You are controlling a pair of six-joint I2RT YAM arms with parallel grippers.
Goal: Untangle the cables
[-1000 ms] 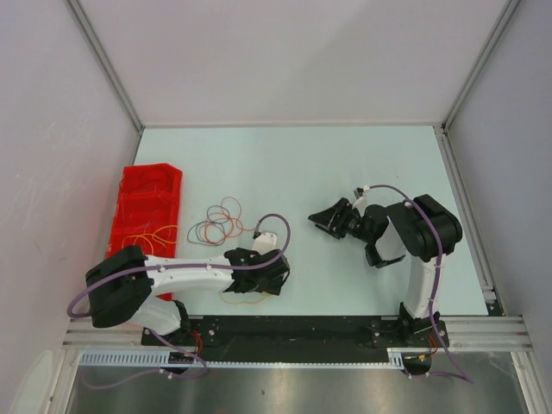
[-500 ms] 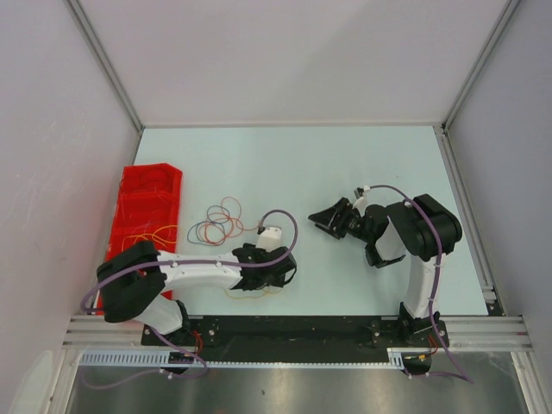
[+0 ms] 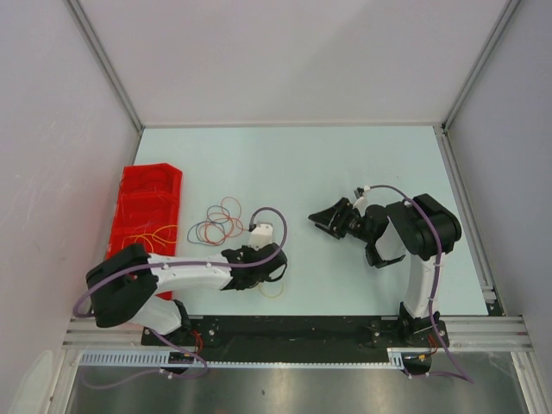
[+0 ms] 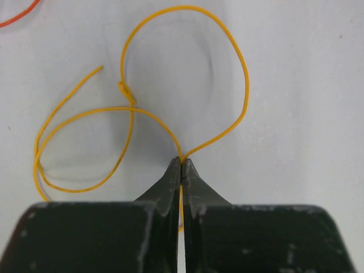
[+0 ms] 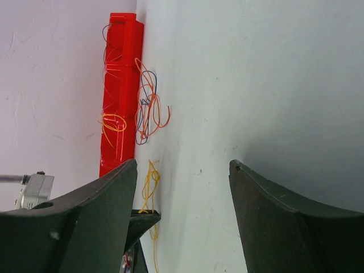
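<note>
My left gripper (image 4: pixel 181 162) is shut on a thin yellow cable (image 4: pixel 244 85) at the point where two of its strands meet. The rest of that cable curls in loops on the pale table in front of the jaws. From above, the left gripper (image 3: pixel 261 274) sits low near the front edge with the yellow cable (image 3: pixel 274 290) beside it. A tangle of orange, red, black and blue cables (image 3: pixel 220 222) lies apart, further back and to the left. My right gripper (image 3: pixel 323 220) hovers open at mid-table with nothing between its fingers (image 5: pixel 114 193).
A red bin (image 3: pixel 147 203) stands at the left edge with a yellow wire (image 3: pixel 155 235) draped in it. In the right wrist view the red bin (image 5: pixel 119 85), the tangle (image 5: pixel 149 108) and the yellow cable (image 5: pixel 149 187) line up far off.
The left gripper has gone from wide open to shut on the yellow cable. Its wrist has shifted slightly over that cable. The right arm has not moved.
</note>
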